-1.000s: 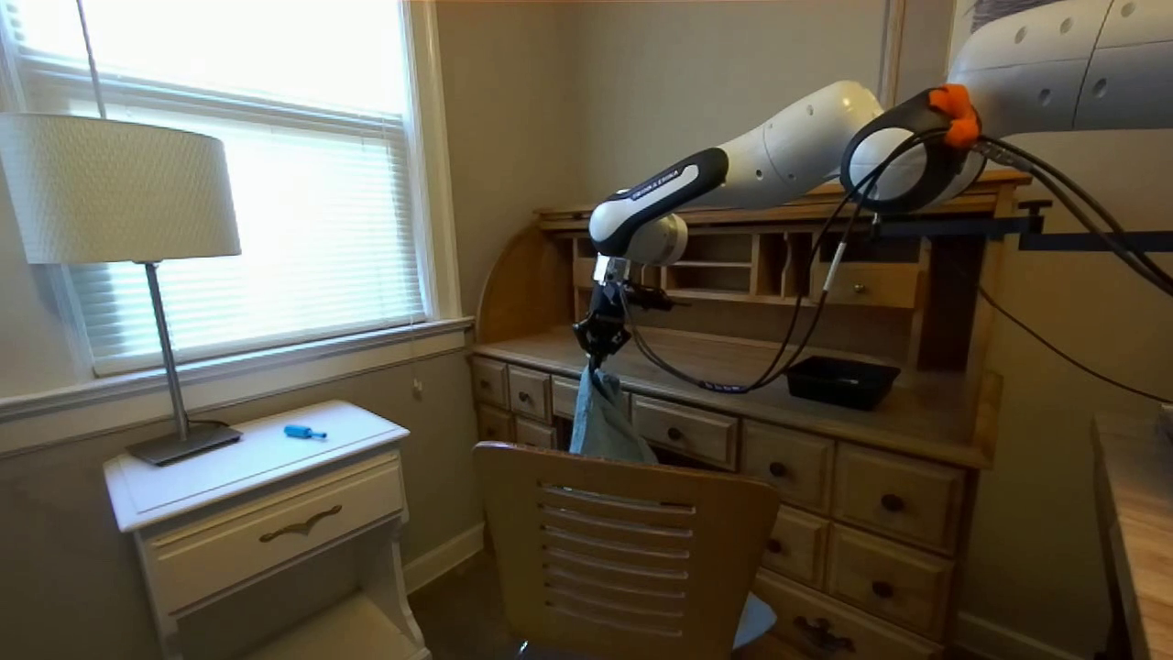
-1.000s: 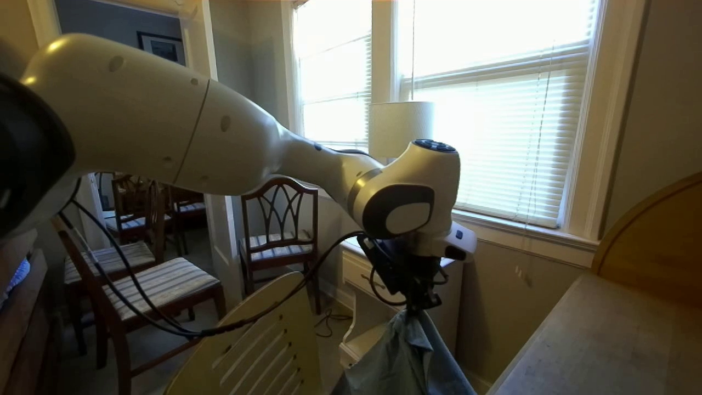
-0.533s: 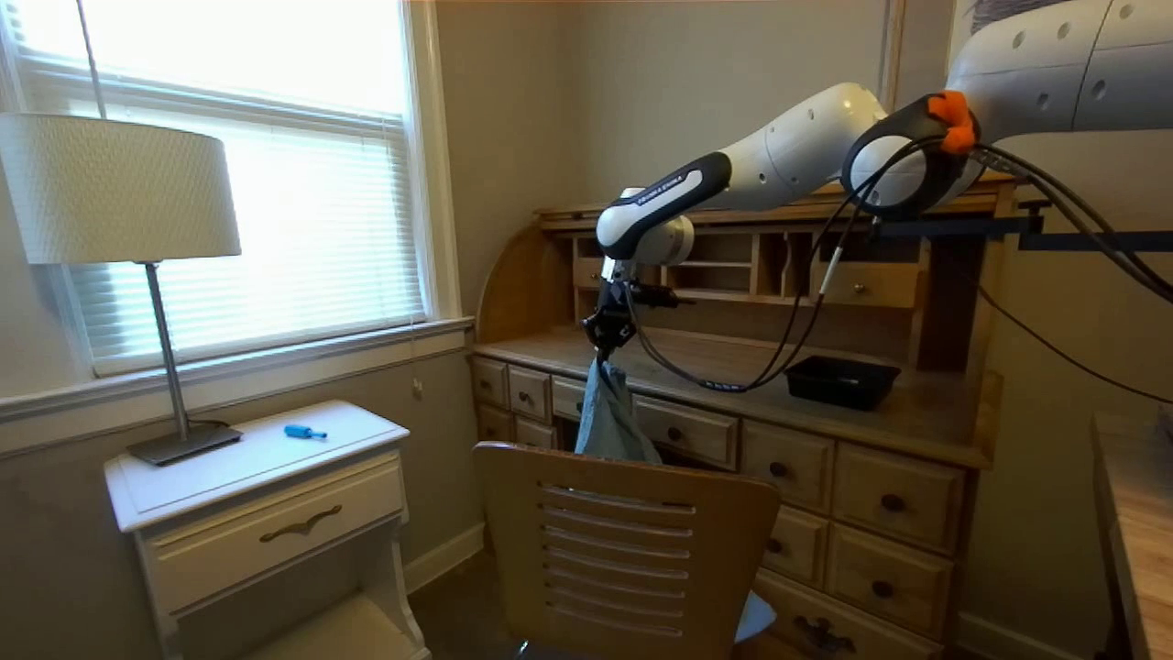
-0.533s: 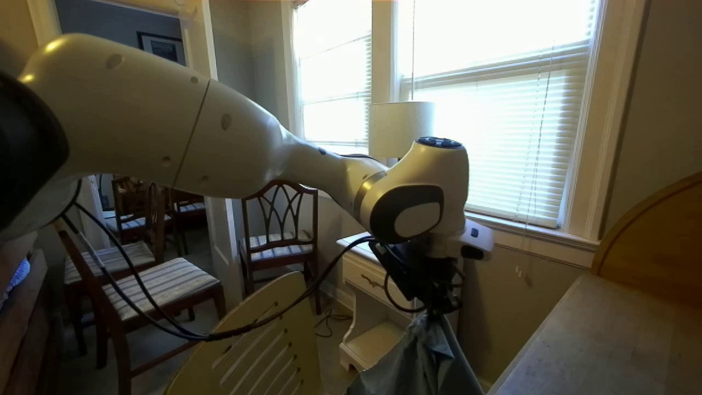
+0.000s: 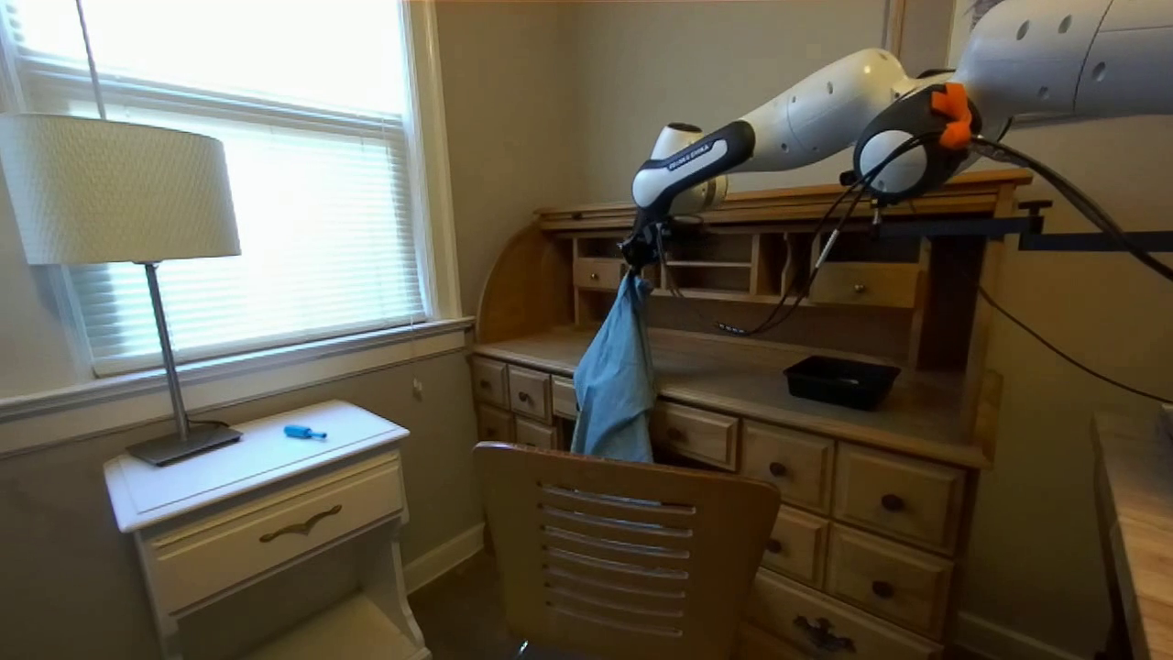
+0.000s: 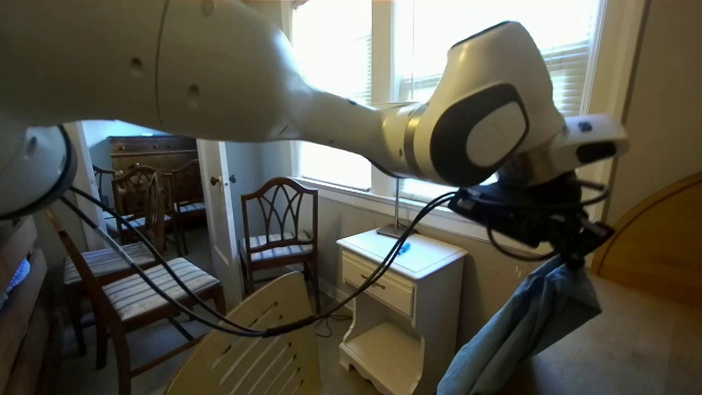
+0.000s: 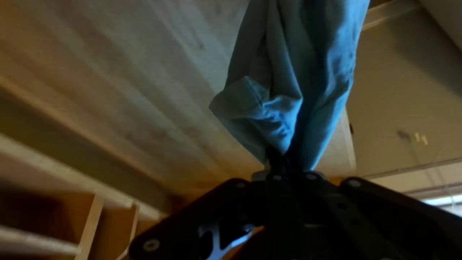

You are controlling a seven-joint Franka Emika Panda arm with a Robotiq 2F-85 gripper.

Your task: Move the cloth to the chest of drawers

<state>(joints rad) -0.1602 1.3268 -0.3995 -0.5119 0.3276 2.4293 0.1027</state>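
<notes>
The light blue cloth hangs limp and wrinkled from my gripper, which is shut on its upper end. In the wrist view the black fingers pinch the cloth, with the wooden top of the chest of drawers behind it. The chest of drawers is the brown roll-top desk; the gripper stands higher than its work surface, level with the pigeonholes. In an exterior view the lower end of the cloth is hidden behind a chair back. In an exterior view the cloth slants down past the bottom edge. I cannot tell whether it touches the desk.
A wooden chair stands right before the desk. On the desk top sits a black tray, to the right. A white nightstand with a lamp and a small blue object stands by the window.
My gripper has risen and moved toward the desk, to the right in both exterior views. The cloth has been lifted with it, and more of it shows above the chair back.
</notes>
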